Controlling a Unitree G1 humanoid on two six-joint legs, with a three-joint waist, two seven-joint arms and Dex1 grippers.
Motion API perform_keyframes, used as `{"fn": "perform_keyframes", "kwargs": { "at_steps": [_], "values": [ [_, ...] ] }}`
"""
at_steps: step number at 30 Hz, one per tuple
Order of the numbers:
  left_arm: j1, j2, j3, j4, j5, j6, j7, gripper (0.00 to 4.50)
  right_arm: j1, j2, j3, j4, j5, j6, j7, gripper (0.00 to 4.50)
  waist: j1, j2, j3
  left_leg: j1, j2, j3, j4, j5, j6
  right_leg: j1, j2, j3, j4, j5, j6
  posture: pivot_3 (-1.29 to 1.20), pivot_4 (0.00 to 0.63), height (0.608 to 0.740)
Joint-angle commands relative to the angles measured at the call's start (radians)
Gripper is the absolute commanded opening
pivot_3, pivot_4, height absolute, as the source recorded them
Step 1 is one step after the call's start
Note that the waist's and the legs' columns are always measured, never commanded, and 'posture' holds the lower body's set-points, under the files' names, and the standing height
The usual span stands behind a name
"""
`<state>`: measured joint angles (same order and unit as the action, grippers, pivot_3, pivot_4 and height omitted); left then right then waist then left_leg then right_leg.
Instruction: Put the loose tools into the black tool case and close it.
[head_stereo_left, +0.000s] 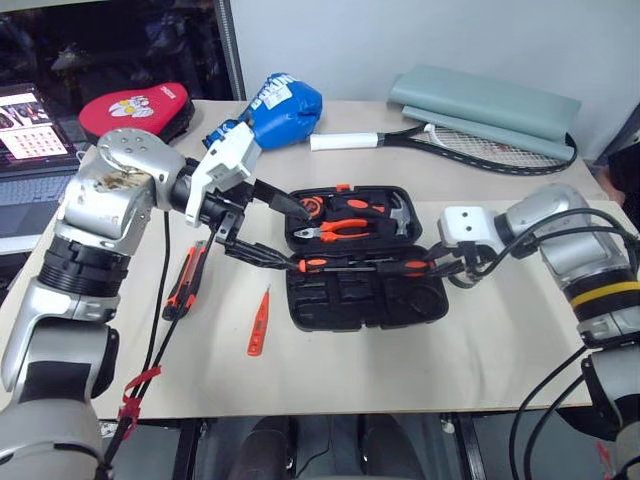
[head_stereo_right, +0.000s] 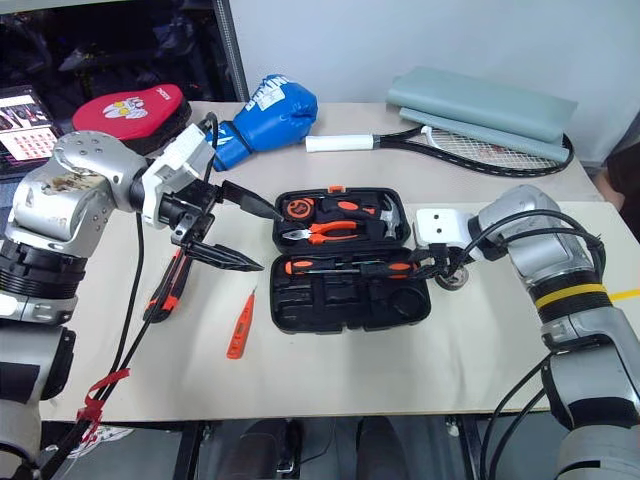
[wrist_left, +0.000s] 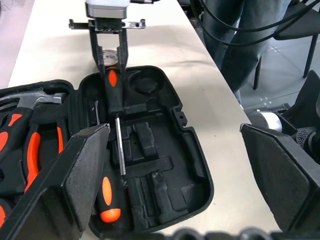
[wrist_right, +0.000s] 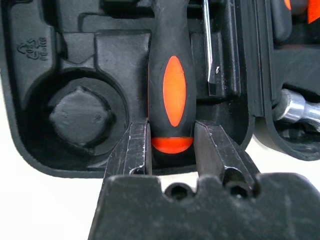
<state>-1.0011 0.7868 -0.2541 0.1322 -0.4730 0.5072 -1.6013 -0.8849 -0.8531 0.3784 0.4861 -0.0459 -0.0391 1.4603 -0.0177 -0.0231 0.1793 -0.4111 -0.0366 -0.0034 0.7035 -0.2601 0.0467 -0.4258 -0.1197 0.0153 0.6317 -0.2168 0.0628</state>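
On the beige table top (head_stereo_left: 400, 370), head cam: I see the hinged black moulded-plastic tool case (head_stereo_left: 365, 300) lying open mid-table, pliers and hammer bedded in its far half. R gripper (head_stereo_left: 432, 266) sits at the case's right edge, clamped on the butt of an orange-and-black-handled screwdriver (head_stereo_left: 345, 264) that lies along the hinge side of the near half. L gripper (head_stereo_right: 245, 235) hangs over the table just left of the case, fingers spread wide, holding nothing. Orange-and-black utility knife (head_stereo_left: 186, 281) and thin red tester pen (head_stereo_left: 258, 322) lie loose on the table left of the case (well apart from it).

L wrist cam: a 2nd screwdriver (wrist_left: 107, 197) lies in the case beside the held one.

R wrist cam: both fingers (wrist_right: 135, 150) press the handle end.
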Motion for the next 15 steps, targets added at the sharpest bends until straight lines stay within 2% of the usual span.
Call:
{"fn": "perform_keyframes", "kwargs": {
  "at_steps": [1, 3, 5, 7, 8, 12, 15],
  "values": [
    [-0.01, -0.006, 0.032, -0.024, 0.002, 0.005, 0.002, 4.5, 0.0, -0.011, -0.033, 0.01, -0.017, -0.028, -0.011, 0.9, 0.0, 0.0, 0.0, 0.0, 0.0, 0.0, 0.0, 0.0, 0.0, 0.0, 0.0, 0.0, 0.0, 0.0, 0.0, 0.0, 0.15, 0.736],
    [-0.012, -0.01, 0.032, -0.022, 0.004, 0.002, 0.001, 4.5, 0.003, -0.009, -0.039, 0.009, -0.019, -0.026, -0.014, 0.9, 0.0, 0.0, 0.0, 0.0, 0.0, 0.0, 0.0, 0.0, 0.0, 0.0, 0.0, 0.0, 0.0, 0.0, 0.0, 0.0, 0.15, 0.736],
    [-0.014, -0.016, 0.03, -0.018, 0.006, -0.002, -0.001, 4.5, 0.009, -0.01, -0.044, 0.0, -0.016, -0.022, -0.013, 1.9, 0.0, 0.0, 0.0, 0.0, 0.0, 0.0, 0.0, 0.0, 0.0, 0.0, 0.0, 0.0, 0.0, 0.0, 0.0, 0.0, 0.15, 0.736],
    [-0.017, -0.021, 0.028, -0.012, 0.009, -0.008, -0.004, 4.5, 0.012, -0.013, -0.052, -0.018, -0.011, -0.016, -0.013, 2.36, 0.0, 0.0, 0.0, 0.0, 0.0, 0.0, 0.0, 0.0, 0.0, 0.0, 0.0, 0.0, 0.0, 0.0, 0.0, 0.0, 0.15, 0.736],
    [-0.018, -0.023, 0.028, -0.01, 0.01, -0.01, -0.005, 4.5, 0.014, -0.014, -0.056, -0.026, -0.009, -0.012, -0.013, 2.79, 0.0, 0.0, 0.0, 0.0, 0.0, 0.0, 0.0, 0.0, 0.0, 0.0, 0.0, 0.0, 0.0, 0.0, 0.0, 0.0, 0.15, 0.736],
    [-0.029, -0.037, 0.026, 0.009, 0.018, -0.017, -0.01, 4.5, -0.002, -0.015, -0.105, -0.103, 0.045, 0.081, 0.003, 4.0, -0.001, 0.0, 0.0, 0.0, 0.0, 0.0, 0.0, 0.0, 0.0, 0.0, 0.0, 0.0, 0.0, 0.0, 0.0, 0.0, 0.15, 0.736],
    [-0.03, -0.043, 0.023, 0.016, 0.021, -0.024, -0.013, 4.5, -0.009, -0.001, -0.146, -0.166, 0.109, 0.215, 0.01, 4.0, -0.001, 0.0, 0.0, 0.0, 0.0, 0.0, 0.0, 0.0, 0.0, 0.0, 0.0, 0.0, 0.0, 0.0, 0.0, 0.0, 0.15, 0.736]
  ]
}}
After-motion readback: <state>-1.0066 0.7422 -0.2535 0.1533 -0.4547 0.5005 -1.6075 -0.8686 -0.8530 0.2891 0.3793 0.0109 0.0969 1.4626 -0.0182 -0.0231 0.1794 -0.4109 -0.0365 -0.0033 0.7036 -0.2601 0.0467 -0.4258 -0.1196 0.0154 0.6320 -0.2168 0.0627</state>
